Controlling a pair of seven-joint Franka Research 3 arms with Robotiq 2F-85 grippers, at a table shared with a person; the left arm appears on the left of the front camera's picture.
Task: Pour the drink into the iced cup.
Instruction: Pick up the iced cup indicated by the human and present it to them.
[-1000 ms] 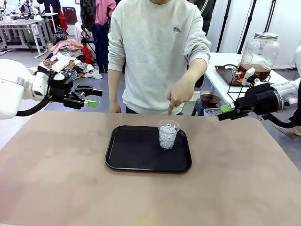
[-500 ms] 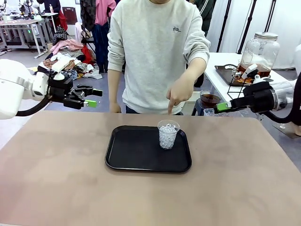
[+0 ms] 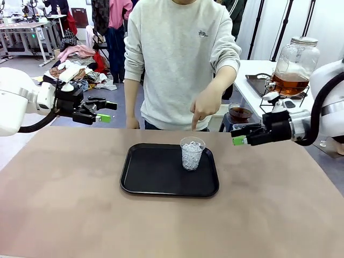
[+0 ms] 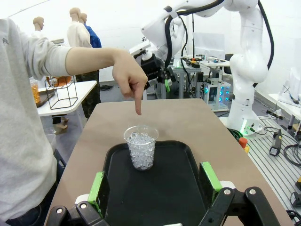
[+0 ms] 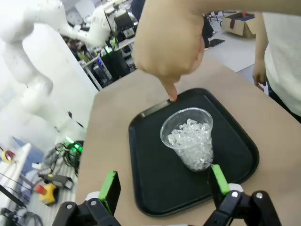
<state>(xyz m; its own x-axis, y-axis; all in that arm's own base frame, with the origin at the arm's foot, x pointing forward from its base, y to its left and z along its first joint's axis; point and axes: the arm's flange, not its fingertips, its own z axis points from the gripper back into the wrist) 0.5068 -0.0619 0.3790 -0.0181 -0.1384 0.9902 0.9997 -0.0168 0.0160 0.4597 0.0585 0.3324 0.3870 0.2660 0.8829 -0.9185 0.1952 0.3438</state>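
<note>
- Green-padded, my left pincer [image 3: 106,110] and right pincer [image 3: 237,134] both gape wide, holding and touching nothing.
- Drink [image 3: 290,83] sits low in jar [image 3: 297,56], far right; iced cup [image 3: 192,154] stands on tray [image 3: 156,172].

text: none legible | sweatshirt [image 3: 177,75] chest emblem [image 3: 202,34]: perhaps lettering; too small to read

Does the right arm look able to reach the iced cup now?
Probably yes: the right gripper, jaws open, faces the cup side-on with nothing between; the person's hand points from above.
</note>
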